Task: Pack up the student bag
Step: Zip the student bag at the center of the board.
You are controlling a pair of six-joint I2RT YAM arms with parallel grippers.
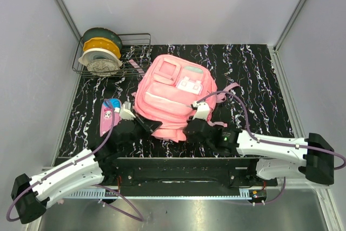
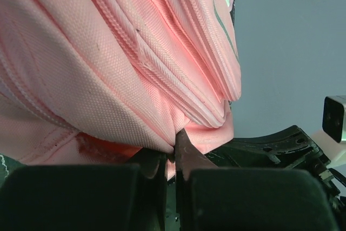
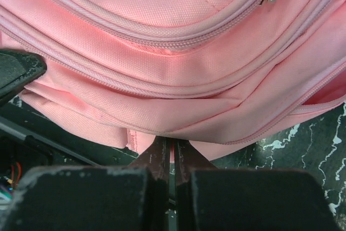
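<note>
The student bag (image 1: pixel 172 98) is laid flat, front pockets up, at the middle of the desk (image 1: pixel 254 79). Its long axis is run from the near edge towards the far edge, and its near end is turned to both arms. The left gripper (image 2: pixel 174 150) is clamped on a fold of pink fabric at the bag's near-left corner. The right gripper (image 3: pixel 172 152) is pressed together at the near-right hem, though it cannot be told whether cloth is caught there. The bag lies just beyond both sets of jaws, so neither arm is nearer. A pencil case (image 1: pixel 110 114) is seen just beside the bag on the left. A wire rack (image 1: pixel 138 52) is kept at the far-left corner.
</note>
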